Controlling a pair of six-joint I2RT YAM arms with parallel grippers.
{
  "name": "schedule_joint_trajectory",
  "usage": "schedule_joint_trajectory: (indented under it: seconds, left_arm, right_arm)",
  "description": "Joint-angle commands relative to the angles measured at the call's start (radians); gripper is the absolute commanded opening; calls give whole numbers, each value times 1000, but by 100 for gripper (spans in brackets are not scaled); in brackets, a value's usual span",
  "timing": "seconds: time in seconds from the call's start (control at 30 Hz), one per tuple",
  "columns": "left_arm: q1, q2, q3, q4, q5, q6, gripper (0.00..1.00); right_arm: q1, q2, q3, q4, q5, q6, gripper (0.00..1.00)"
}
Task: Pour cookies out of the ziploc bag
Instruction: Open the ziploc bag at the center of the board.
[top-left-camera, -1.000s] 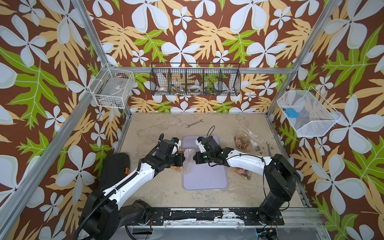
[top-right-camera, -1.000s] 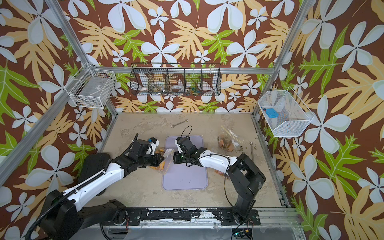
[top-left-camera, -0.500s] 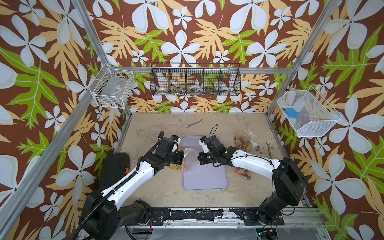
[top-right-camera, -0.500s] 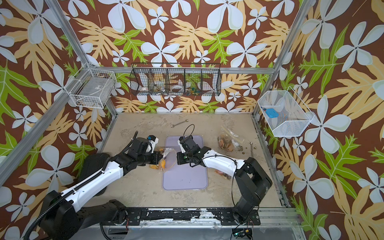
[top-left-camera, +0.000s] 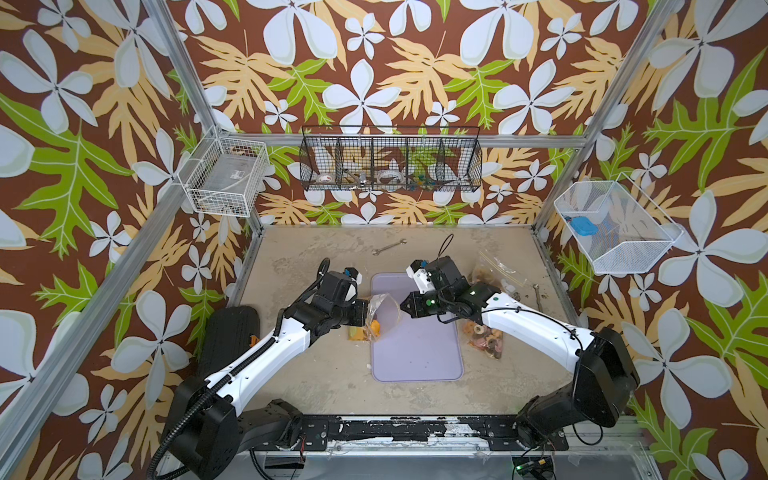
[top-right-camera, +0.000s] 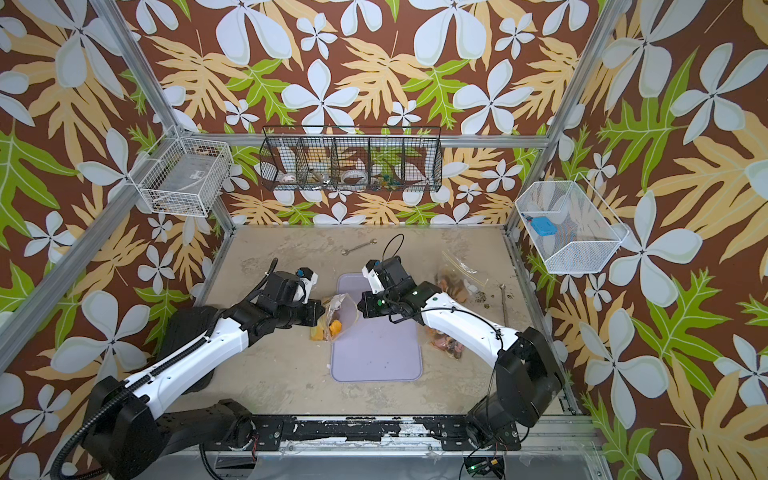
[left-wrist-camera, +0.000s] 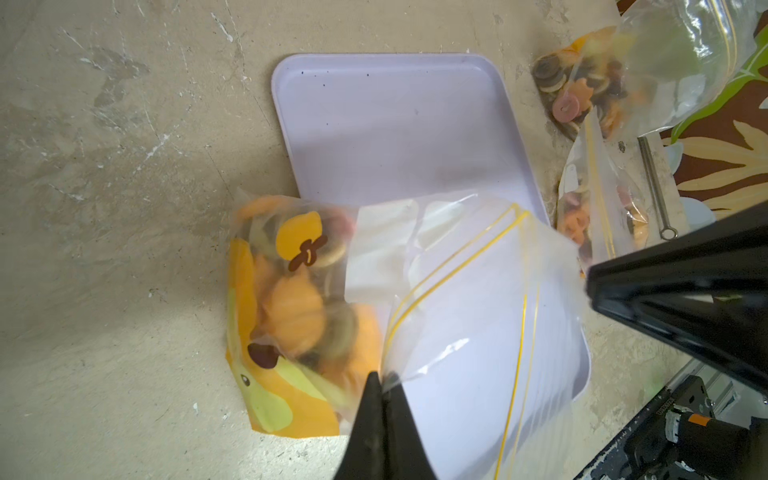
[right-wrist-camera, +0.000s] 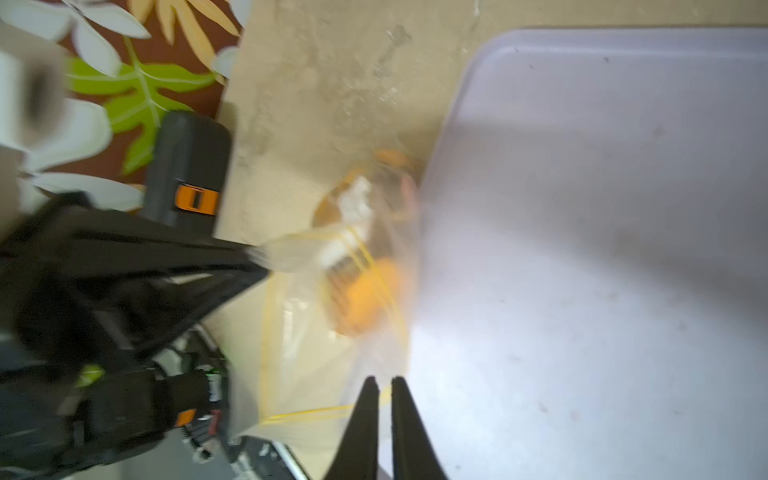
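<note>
Lying nearest the arms' bases on the counter is a lilac tray, its long side running away from them. To the right of the tray, partly under the right arm, sits a second bag of cookies.

Farther in, at the tray's left edge, is the bag. Its printed orange bottom rests on the counter just beside the tray, and its clear upper part with the yellow zip lines is raised over the tray's edge. The cookies are all inside it, heaped at the low end, mostly orange and tan through the plastic.

The left end effector is pinched tight on the bag's clear rim, fingers together with the film between them. The right end effector faces it from over the tray. Its fingers stand a little apart with the bag's rim at their tips. The right wrist view is blurred, so whether they touch the film I cannot tell.

Beyond, right of the tray's far end, lies a third bag. A wrench lies near the back wall, and a wire basket hangs on that wall.
</note>
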Motion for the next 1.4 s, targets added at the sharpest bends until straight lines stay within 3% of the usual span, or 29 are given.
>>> schedule_joint_trajectory:
  seconds: [0.0,0.1,0.23,0.3,0.33,0.73,0.9,0.93,1.03,1.07,1.17,1.37]
  left_arm:
    - [1,6,29,-34,0,22,0]
    - [1,14,41,-47,-10,33,0]
    - [1,34,51,-50,-7,40,0]
    - [1,43,53,-49,11,31,0]
    - [1,45,54,-48,19,26,0]
    - [1,27,50,-49,52,4,0]
    - [1,25,46,-50,58,-2,0]
    - [1,26,48,-50,56,-2,0]
    - [1,44,66,-62,51,2,0]
    - [1,54,73,-67,54,5,0]
    - [1,62,92,-72,54,4,0]
    - [1,75,121,-79,59,6,0]
  right_arm:
    - [-8,-11,94,-135,-51,68,25]
    - [-59,12,219,-271,-71,117,24]
    - [-125,110,432,-497,-5,95,21]
    - [-149,146,468,-519,-17,119,11]
    - [-161,159,468,-515,-33,131,0]
    - [-189,269,546,-543,-100,195,0]
    - [-189,226,471,-474,-139,175,0]
    - [-190,208,448,-459,-149,158,10]
    - [-186,123,369,-430,-102,72,60]
    - [-186,78,318,-401,-82,60,71]
    - [-183,-36,132,-277,-110,51,82]
    - [-54,-45,8,-183,-16,36,91]
